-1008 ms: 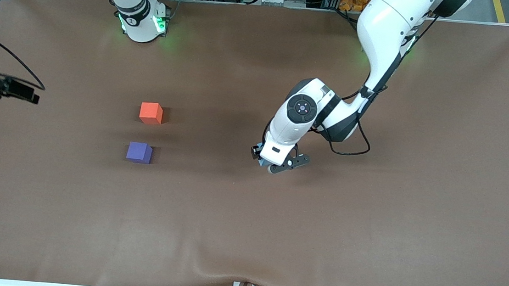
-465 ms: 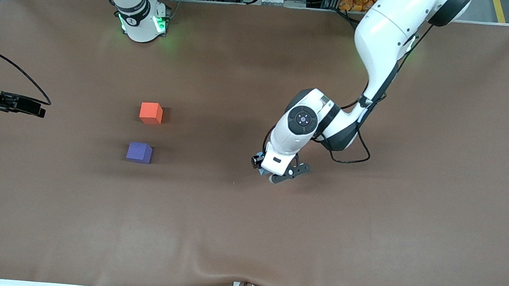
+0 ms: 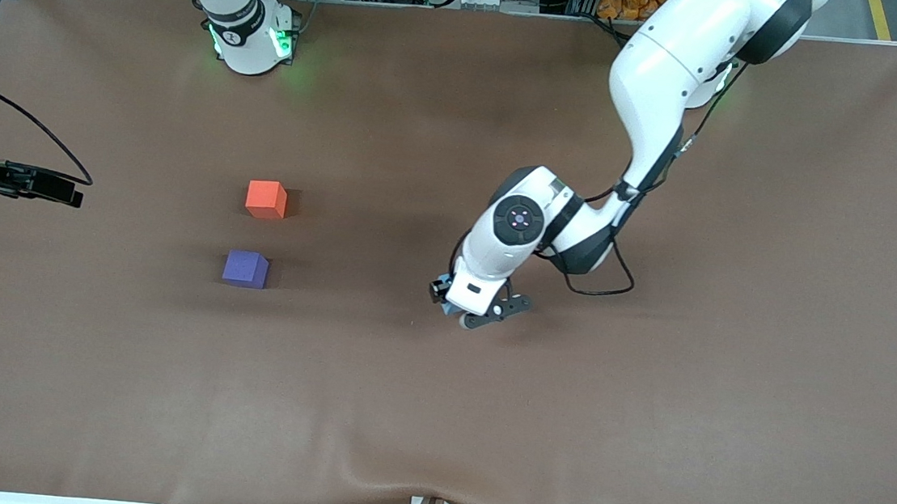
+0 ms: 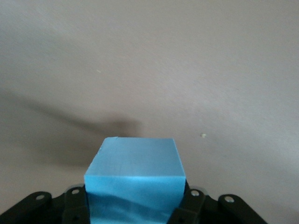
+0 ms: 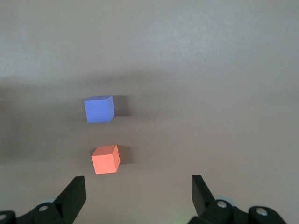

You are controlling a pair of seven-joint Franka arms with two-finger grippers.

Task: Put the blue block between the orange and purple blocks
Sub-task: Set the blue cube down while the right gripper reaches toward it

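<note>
In the front view the blue block (image 4: 135, 179) was almost wholly hidden under the left gripper (image 3: 466, 312), which was clamped on it above bare table (image 3: 644, 423), well apart from the orange block (image 3: 266, 199) and the purple block (image 3: 246, 268). It was a cube, held level with no long axis. The right gripper (image 5: 138, 193) hung spread wide and empty over the table near those two blocks, cut off at the front view's edge.

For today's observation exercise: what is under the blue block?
Bare brown table and the block's shadow lie under the blue block, which the left tool holds. Its underside is hidden.
</note>
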